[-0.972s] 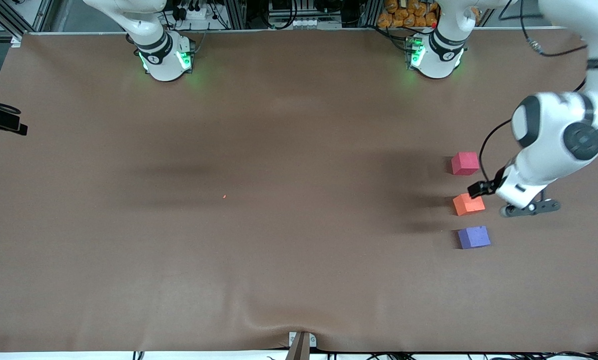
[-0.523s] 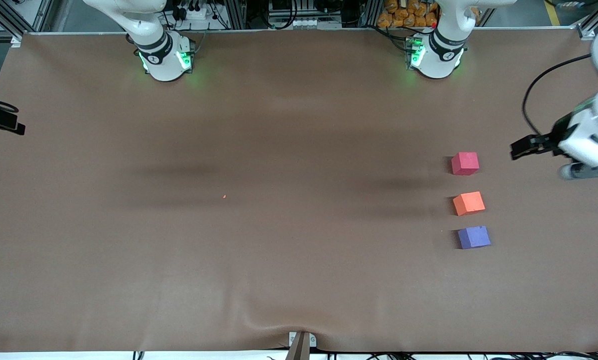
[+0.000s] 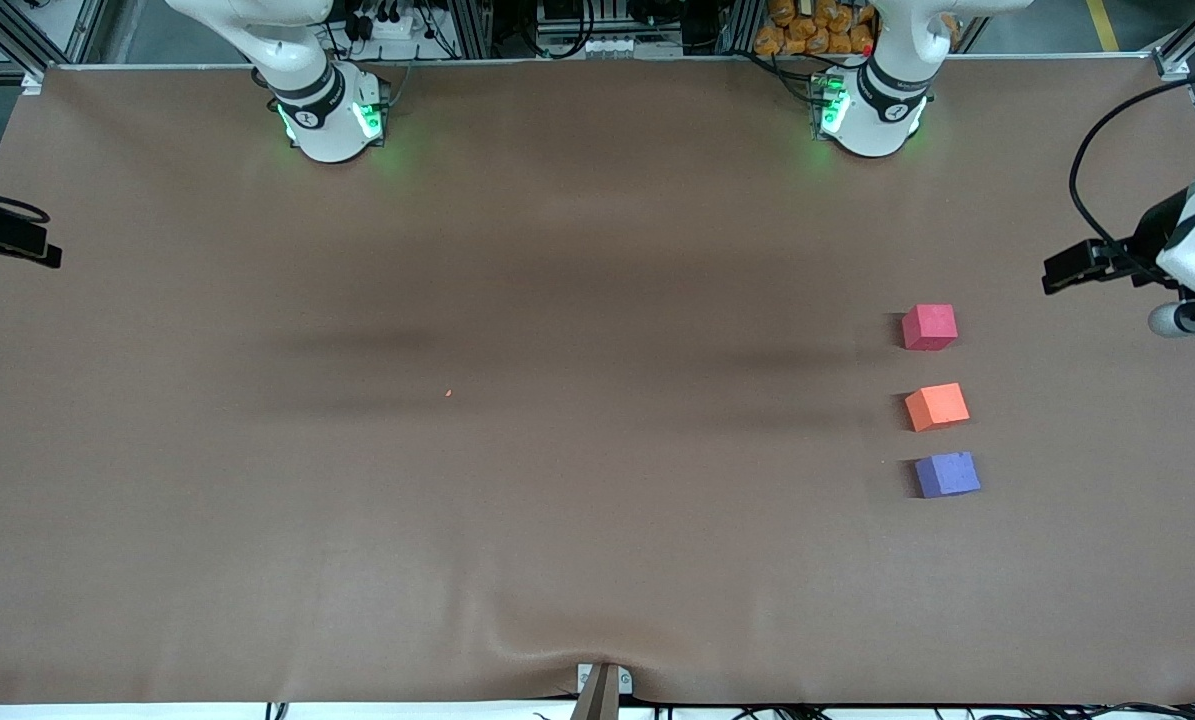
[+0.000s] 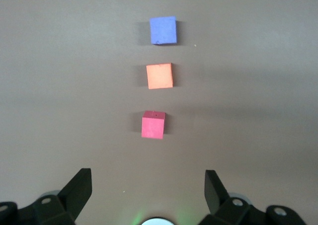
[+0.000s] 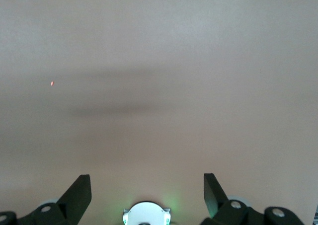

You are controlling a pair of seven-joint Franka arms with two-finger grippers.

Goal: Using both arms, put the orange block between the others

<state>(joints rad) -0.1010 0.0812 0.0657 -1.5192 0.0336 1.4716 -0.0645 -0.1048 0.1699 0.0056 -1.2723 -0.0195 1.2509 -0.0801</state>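
Left pincer [image 4: 147, 185], jaws apart and empty, hangs over the surface [image 3: 557, 450] at the left arm's end. Right pincer [image 5: 147, 187], likewise apart, is held over bare surface. Nothing blocks the orange block [image 3: 936, 406], which sits between the red-pink cube [image 3: 929, 327] and purple-blue cube [image 3: 947, 474], apart from both. A tiny orange speck [image 5: 52, 83] shows in the right wrist view.

Left gripper [image 4: 148, 185] and right gripper [image 5: 147, 185] hang high over the table, fingers [image 4: 79, 187] spread, empty.
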